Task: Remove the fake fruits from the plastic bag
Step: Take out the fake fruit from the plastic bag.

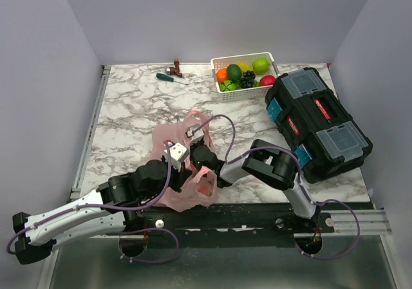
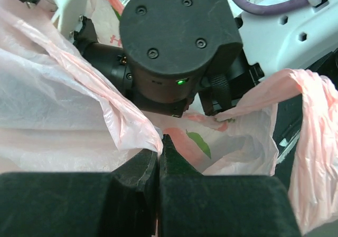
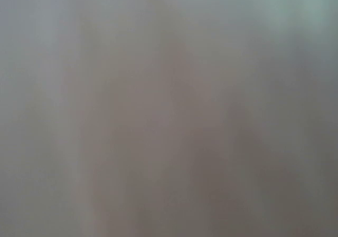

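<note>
Left gripper (image 2: 159,160): clenched, fingers pressed flat together with the bag (image 2: 63,105) rim pinched at the seam. It acts as the anchor and holds the mouth up and open.

Right gripper: buried in the bag and out of sight. Only the black wrist housing (image 2: 179,47), with a green light on it, shows at the mouth. The right wrist view is a grey-pink blur with film against the lens, so I cannot tell whether that gripper is released or grasping.

Step in hand, as I judge it: fishing out what is left inside.
- The left should hold taut and lift a little, so the film does not drape over the right fingers.
- The right should close on a hard, round body, not on film.
- Withdraw along the line of the mouth. If the bag drags along, film is likely caught.

A red lump (image 1: 205,187) shows through the film near the bench (image 1: 129,115) front edge. It is probably a fruit. A peach-and-leaf shape on the inner wall is either a print or a fruit; I cannot tell which.

Materials:
- Bag: thin, crinkly, translucent pink, slack and clingy.
- Fruits (image 1: 244,75): glossy, smooth, mostly round, so likely to slip. Most lie in the white slotted basket (image 1: 222,96) at the far side.
- Bench: marbled and slick.
- Black toolbox (image 1: 318,118) on the right.
- Green-handled screwdriver (image 1: 171,78) at the far edge.
</note>
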